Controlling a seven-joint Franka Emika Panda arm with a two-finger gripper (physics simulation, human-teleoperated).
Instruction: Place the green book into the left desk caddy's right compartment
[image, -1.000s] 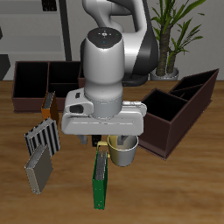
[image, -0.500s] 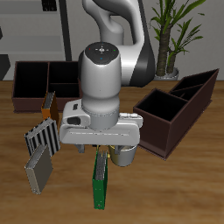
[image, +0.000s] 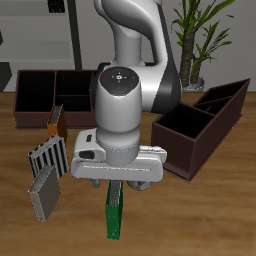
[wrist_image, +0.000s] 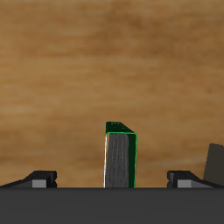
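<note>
Down and forward the gripper (image: 116, 184) has come, so its big white head now hides the mug that showed one second ago. Its two fingers (wrist_image: 40, 178) are spread wide apart and hold nothing. Between them, straight below, stands the green book (image: 115, 212) on its edge on the wooden table (image: 200, 220), near the front edge. Beside it stand the grey striped books (image: 46, 158). Farther back sits the right desk caddy (image: 200, 125), turned at a slant, and its big front compartment (image: 180, 124) is open on top
</note>
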